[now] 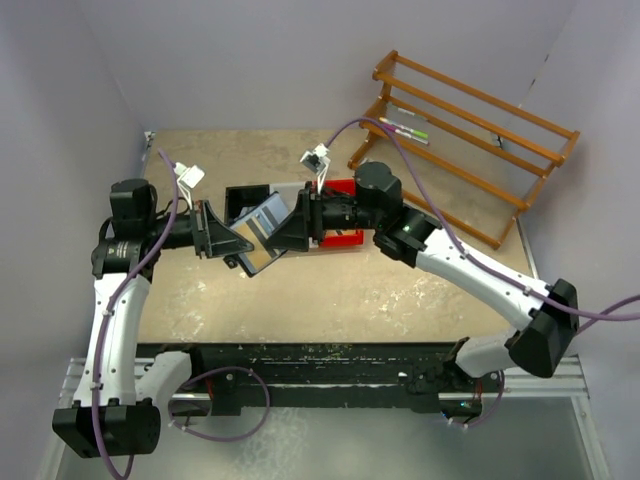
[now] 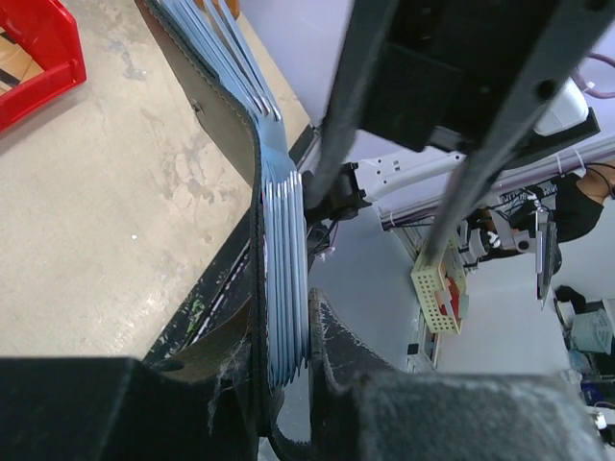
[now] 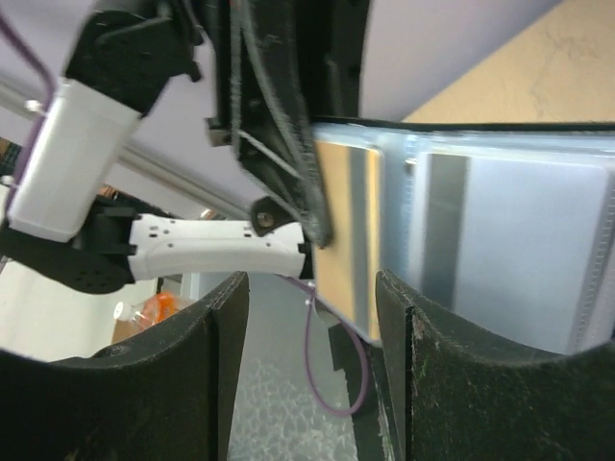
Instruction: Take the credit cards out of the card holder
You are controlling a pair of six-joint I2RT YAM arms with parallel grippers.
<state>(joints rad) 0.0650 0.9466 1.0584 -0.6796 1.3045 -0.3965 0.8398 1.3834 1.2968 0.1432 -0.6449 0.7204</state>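
Observation:
The card holder [image 1: 243, 262], a black wallet, hangs open above the table between the two arms. Several grey-blue credit cards [image 1: 262, 222] fan out of it. In the left wrist view my left gripper [image 2: 284, 336] is shut on the holder's black flap [image 2: 217, 108] and on the stack of cards [image 2: 286, 240] lying against it. It also shows in the top view [image 1: 226, 240]. My right gripper [image 1: 286, 230] faces the cards from the right. In the right wrist view it [image 3: 309, 327] is open, and the cards [image 3: 524, 250] lie flat just beyond its right finger [image 3: 432, 384]; it grips nothing.
Joined trays lie behind the grippers: a black one [image 1: 243, 198] and a red one [image 1: 347, 236], whose corner also shows in the left wrist view [image 2: 38, 53]. A wooden rack [image 1: 470, 150] with pens stands at the back right. Grey walls close in the tan table [image 1: 330, 290].

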